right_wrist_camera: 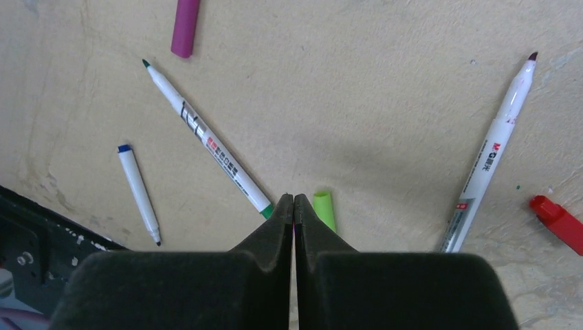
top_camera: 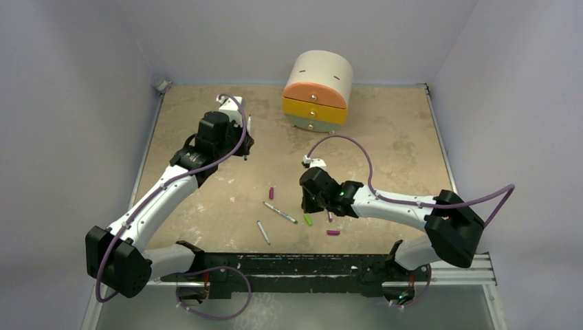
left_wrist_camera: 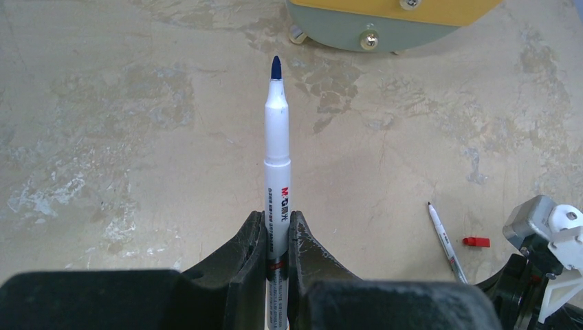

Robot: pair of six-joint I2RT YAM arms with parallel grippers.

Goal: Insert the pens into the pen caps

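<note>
Pens all uncapped. Blue-tipped pen clamped in left gripper, upper left of top view. Three others lie loose mid-frame among the pen caps, beneath right gripper, jaws pressed together, apparently empty. No insertion done; four left to cap.

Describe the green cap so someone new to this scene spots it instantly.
Start at the right gripper, front-centre of the table. The green cap lies flat just beside its shut fingertips. It's the only lime-green piece: nearby lie a magenta cap, a red cap and long white pens.
</note>
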